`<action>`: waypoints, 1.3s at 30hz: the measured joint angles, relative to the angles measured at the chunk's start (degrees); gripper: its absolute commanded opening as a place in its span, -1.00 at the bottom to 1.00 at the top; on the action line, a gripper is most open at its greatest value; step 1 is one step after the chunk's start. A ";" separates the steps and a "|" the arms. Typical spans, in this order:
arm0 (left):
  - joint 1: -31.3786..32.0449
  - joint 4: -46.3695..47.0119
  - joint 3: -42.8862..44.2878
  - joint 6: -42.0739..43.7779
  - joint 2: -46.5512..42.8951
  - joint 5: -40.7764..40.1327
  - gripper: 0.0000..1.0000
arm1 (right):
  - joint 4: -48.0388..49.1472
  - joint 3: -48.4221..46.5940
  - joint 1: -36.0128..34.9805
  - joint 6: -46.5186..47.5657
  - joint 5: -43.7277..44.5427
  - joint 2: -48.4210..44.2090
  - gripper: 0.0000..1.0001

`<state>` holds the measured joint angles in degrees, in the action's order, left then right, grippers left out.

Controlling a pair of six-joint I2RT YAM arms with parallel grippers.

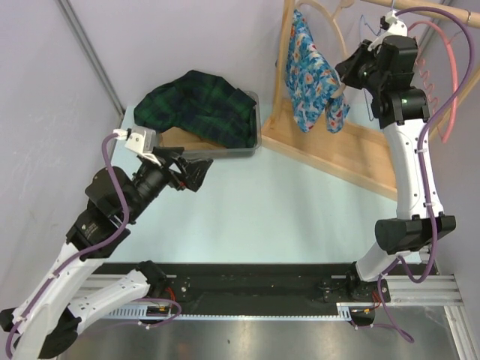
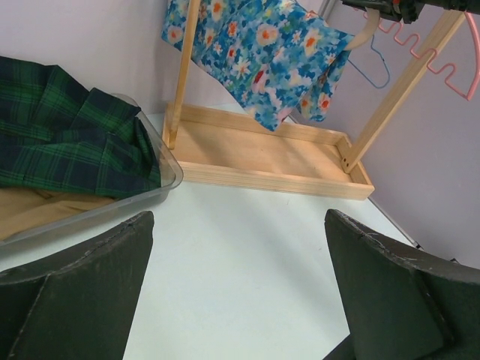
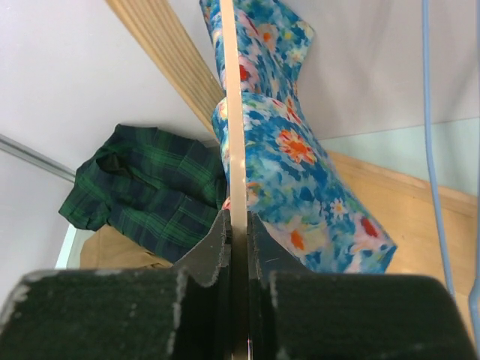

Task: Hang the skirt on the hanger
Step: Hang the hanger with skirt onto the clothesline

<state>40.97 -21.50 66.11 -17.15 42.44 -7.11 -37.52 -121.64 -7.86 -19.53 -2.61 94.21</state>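
Right wrist only: right fingers (image 3: 208,259) tight on hanger (image 3: 232,112) with floral skirt (image 3: 300,172); left fingers (image 2: 82,289) wide, empty.

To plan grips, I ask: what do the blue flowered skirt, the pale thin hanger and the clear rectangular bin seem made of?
Blue flowered skirt: thin cloth, matte; it drapes in soft folds. Pale thin hanger: probably wood, smooth, unpainted, toned like the wooden rack. Clear rectangular bin: likely rigid plastic, glossy; the plaid cloth shows through its wall.
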 measured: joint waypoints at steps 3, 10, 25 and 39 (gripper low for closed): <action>0.00 -0.02 0.00 -0.04 0.31 0.02 0.99 | 0.02 -0.17 1.60 -0.85 -2.19 0.72 -1.00; 0.00 -0.04 -0.02 -0.98 1.20 -0.11 1.00 | -1.22 -1.88 2.16 -1.46 -5.49 1.51 -1.00; 0.00 -0.28 -0.02 -3.02 3.74 -0.26 0.99 | -4.02 -1.90 8.83 -3.32 -16.57 1.57 -0.01; 0.00 -2.93 0.09 -5.42 11.02 -10.16 0.99 | -3.04 2.43 9.01 -3.26 -14.71 -5.14 0.53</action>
<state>40.97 -24.43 66.19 -22.57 53.45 -17.28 -40.56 -119.22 1.15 -22.79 -17.32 89.08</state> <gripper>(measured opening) 0.996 0.748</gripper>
